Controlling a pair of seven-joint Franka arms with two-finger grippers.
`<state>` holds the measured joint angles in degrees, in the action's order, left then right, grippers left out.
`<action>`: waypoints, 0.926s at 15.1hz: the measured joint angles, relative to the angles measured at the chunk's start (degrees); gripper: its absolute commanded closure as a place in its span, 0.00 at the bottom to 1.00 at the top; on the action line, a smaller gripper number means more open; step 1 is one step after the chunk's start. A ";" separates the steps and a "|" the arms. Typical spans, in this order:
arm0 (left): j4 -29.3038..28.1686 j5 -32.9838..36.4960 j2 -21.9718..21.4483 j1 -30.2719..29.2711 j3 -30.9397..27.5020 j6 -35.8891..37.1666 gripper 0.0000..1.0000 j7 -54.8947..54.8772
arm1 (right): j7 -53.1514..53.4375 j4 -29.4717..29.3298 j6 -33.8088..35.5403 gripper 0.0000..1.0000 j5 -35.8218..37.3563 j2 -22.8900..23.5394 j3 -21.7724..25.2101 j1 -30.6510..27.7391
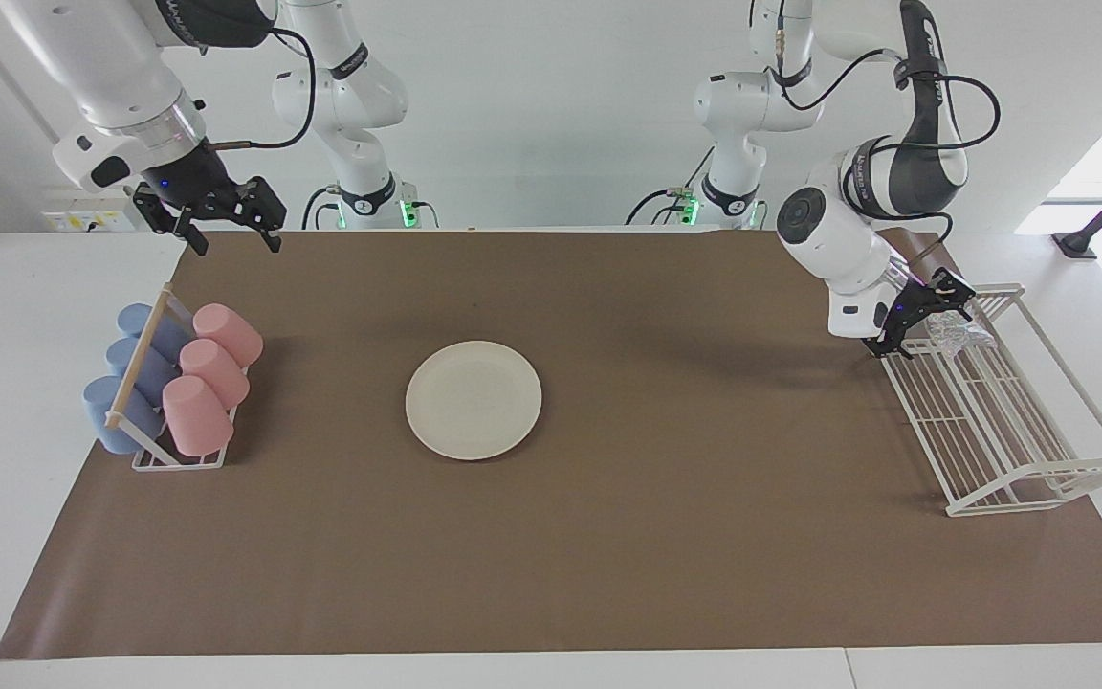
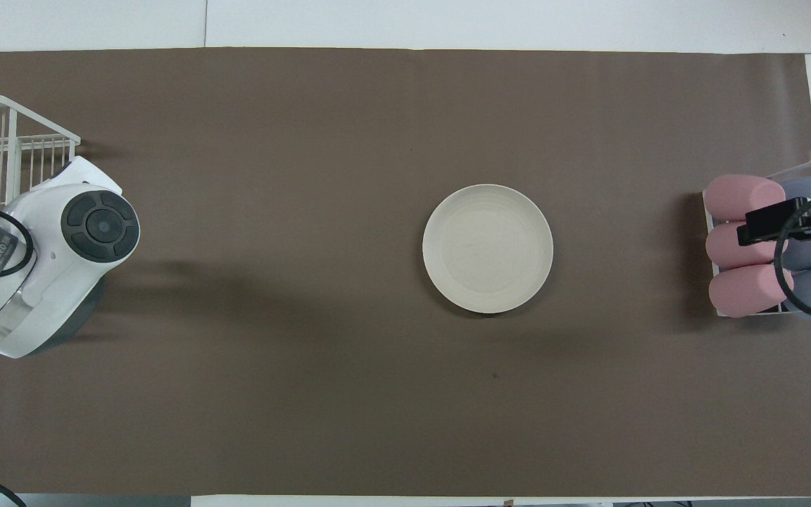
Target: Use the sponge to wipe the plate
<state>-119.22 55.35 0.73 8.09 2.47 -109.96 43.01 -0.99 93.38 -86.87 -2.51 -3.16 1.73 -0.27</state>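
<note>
One plate (image 1: 473, 399) lies flat at the middle of the bench (image 1: 551, 675), on the brown mat (image 1: 608, 536). One sponge (image 1: 959, 334) sits in the white wire rack (image 1: 1001, 411) at the left arm's end, at the rack's end nearer the robots. One cup rack (image 1: 144, 383) at the right arm's end holds three pink cups (image 1: 211, 375) and three blue cups (image 1: 130, 373).

The left gripper (image 1: 924, 321) is over the wire rack's edge, just beside the sponge; it is released. The right gripper (image 1: 226, 230), released, waits raised over the cup rack.

The bench is white; the wall (image 1: 551, 115) is white.
</note>
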 measured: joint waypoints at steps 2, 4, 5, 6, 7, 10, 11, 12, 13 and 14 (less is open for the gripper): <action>3.79 -5.29 0.25 1.23 0.04 3.41 0.00 -0.16 | 0.00 0.00 0.00 0.00 0.00 0.00 0.00 0.00; 8.05 -11.70 0.30 2.10 0.06 7.08 0.00 -2.39 | 0.00 0.00 0.00 0.00 0.00 0.00 0.00 0.00; 10.43 -15.77 0.25 2.24 0.13 9.10 0.00 -4.51 | 0.00 0.00 0.00 0.00 0.00 0.00 0.00 0.00; 13.24 -20.55 0.12 2.18 0.09 11.52 0.00 -7.26 | 0.00 0.00 0.00 0.00 0.00 0.00 0.00 0.00; 16.36 -25.73 -0.15 2.05 -0.14 14.19 0.00 -10.35 | 0.00 0.00 0.00 0.00 0.00 0.00 0.00 0.00; 24.33 -39.95 -1.17 0.97 -1.09 21.89 0.00 -16.26 | 0.00 0.00 0.00 0.00 0.00 0.00 0.00 0.00; 25.92 -44.11 -1.45 0.53 -1.20 23.61 0.00 -16.92 | 0.00 0.00 0.00 0.00 0.00 0.00 0.00 0.00; 26.87 -48.19 -1.62 0.19 -1.27 24.66 0.00 -17.08 | 0.00 0.00 0.00 0.00 0.00 0.00 -0.01 0.00; 27.39 -51.81 -1.65 -0.29 -1.28 25.18 0.00 -17.08 | 0.00 0.00 0.00 0.00 0.00 0.00 -0.01 0.00; 27.67 -54.89 -1.65 -0.98 -1.31 25.37 0.00 -17.08 | 0.00 0.00 0.00 0.00 0.00 0.00 -0.02 0.00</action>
<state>-91.55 0.46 -0.92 7.12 1.16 -84.59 25.93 -0.99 93.38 -86.87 -2.51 -3.16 1.70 -0.27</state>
